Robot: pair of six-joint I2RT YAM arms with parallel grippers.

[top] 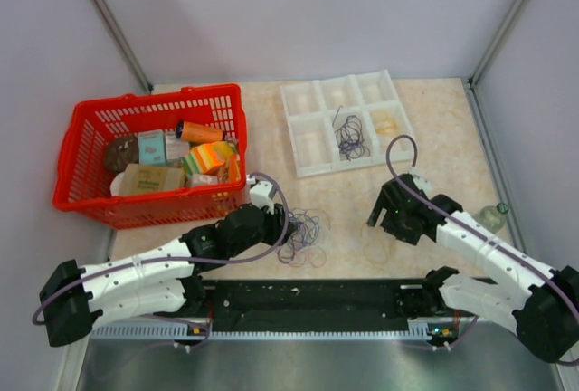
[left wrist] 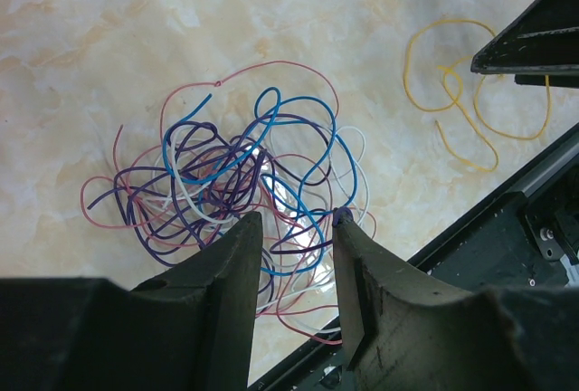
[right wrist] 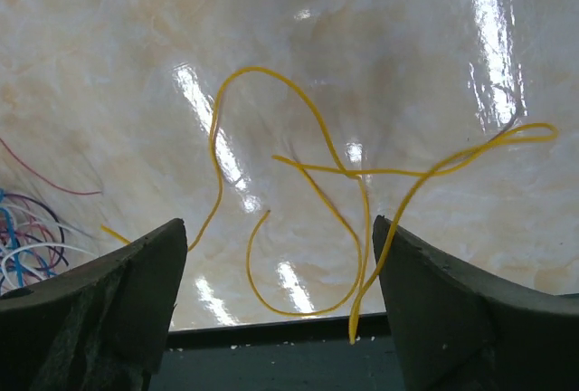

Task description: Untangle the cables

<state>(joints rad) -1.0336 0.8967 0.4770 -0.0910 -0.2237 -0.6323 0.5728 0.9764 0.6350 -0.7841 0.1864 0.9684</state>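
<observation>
The cables [left wrist: 237, 178] lie in a loose purple, blue, pink and white tangle on the counter [top: 434, 119], close to its near edge and left of middle. The left hand [left wrist: 294, 219] hangs just over them, released, with strands showing in the gap between its fingers. To the right, apart from the tangle, a yellow cable [right wrist: 348, 174] lies between the wide-spread fingers of the released right hand [right wrist: 279, 224]. A purple cable [top: 351, 138] sits in one compartment of the white tray [top: 288, 128] near the far edge.

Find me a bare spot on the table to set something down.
Bare: the strip between red basket and white tray, and the patch in front of the tray, between cable tangle and yellow wire. Crowded: around the tangle at the left gripper.
</observation>
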